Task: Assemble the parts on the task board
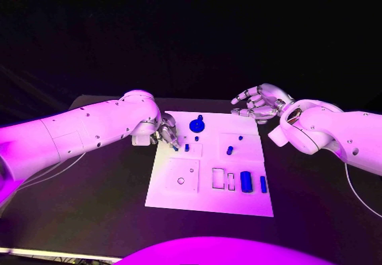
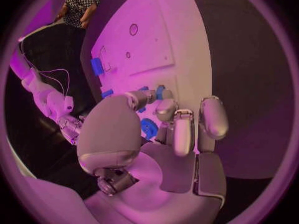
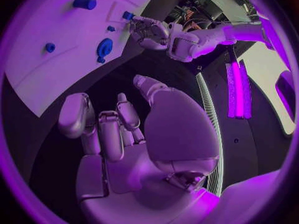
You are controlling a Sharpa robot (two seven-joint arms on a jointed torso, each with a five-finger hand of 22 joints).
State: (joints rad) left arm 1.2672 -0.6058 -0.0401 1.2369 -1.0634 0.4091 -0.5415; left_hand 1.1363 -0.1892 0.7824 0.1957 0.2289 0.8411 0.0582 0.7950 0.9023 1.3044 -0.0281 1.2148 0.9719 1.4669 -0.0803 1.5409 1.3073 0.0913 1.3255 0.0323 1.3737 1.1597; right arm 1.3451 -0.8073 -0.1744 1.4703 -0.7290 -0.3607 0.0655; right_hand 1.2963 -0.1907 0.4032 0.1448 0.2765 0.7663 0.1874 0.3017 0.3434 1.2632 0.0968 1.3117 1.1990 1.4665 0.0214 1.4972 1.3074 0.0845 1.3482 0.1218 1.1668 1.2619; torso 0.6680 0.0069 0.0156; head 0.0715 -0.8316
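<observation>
My left hand (image 1: 165, 134) pinches a small blue part (image 1: 175, 147) at the white task board (image 1: 208, 190). My right hand (image 1: 261, 103) hovers, fingers spread, holding nothing. The left wrist view exposes the round blue part (image 2: 148, 128) beside my hand.

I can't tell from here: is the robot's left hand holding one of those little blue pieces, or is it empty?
Holding one. The left hand pinches a small blue part at its fingertips over the task board; the left wrist view shows it too.

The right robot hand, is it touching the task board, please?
Apart. In the head view the right robot hand hovers beyond the task board's far corner, fingers spread.
</observation>
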